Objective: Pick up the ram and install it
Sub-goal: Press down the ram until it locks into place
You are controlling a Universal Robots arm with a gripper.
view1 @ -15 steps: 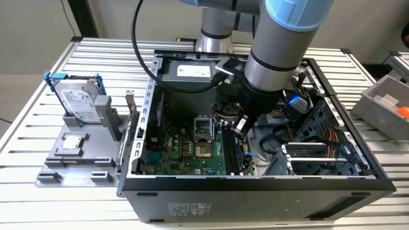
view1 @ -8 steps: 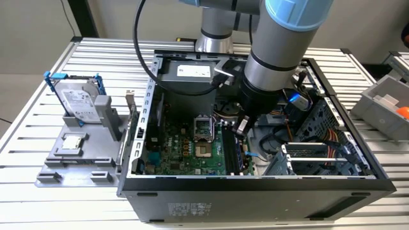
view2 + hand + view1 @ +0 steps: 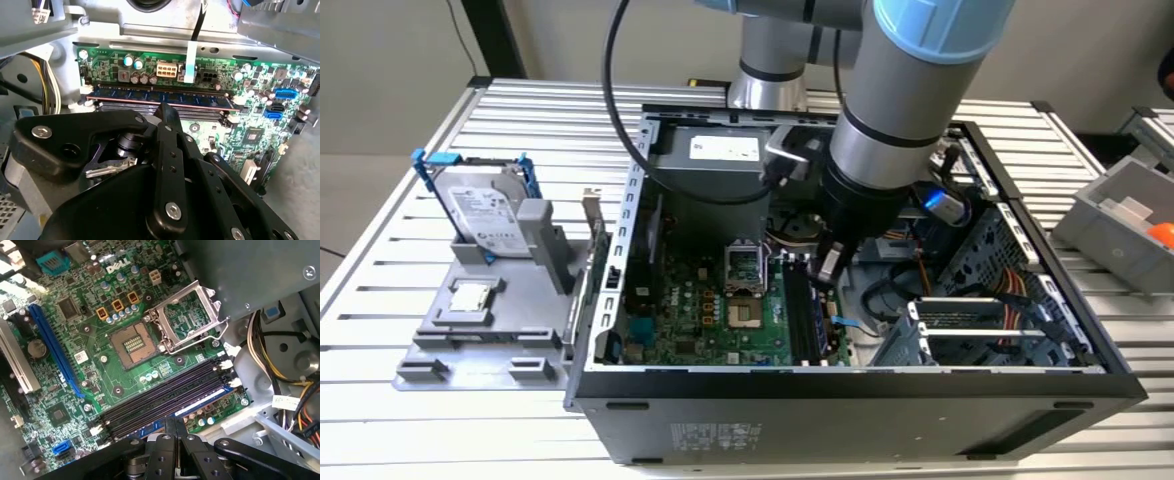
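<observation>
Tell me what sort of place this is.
Probably a robotics lab or test bench for computer assembly. An open computer case lies on a slatted metal table, a robot arm reaches over its motherboard, and a grey fixture beside it holds a hard drive.

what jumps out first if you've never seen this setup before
The arm plunging into the open computer case on the slatted table catches the eye first, with its gripper low over the motherboard's memory slots. In the second wrist view the ram sits in a slot just beyond the gripper. On the exterior view's left, a hard drive stands in a grey holder.
</observation>
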